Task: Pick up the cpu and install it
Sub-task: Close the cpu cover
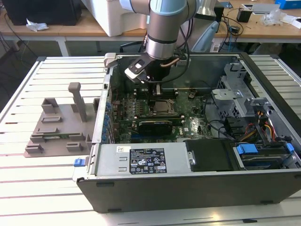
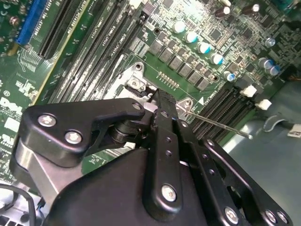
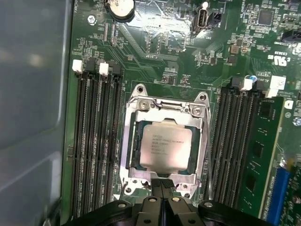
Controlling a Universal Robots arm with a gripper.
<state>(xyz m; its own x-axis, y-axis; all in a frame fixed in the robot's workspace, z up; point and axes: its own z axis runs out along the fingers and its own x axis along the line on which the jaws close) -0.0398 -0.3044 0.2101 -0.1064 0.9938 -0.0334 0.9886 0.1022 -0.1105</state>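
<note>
Case (image 1: pixel 188 190) on slatted table (image 1: pixel 37 183) holds socketed cpu (image 3: pixel 161 147); workbenches (image 1: pixel 70 29) behind.

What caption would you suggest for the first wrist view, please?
The cpu sits in the motherboard socket, the shut gripper at its frame's edge.

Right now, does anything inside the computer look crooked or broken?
Nothing stands out. The cpu lies flat and square in its socket, with no tilt that I can see. The hand is shut at the socket's edge, holding nothing.
</note>
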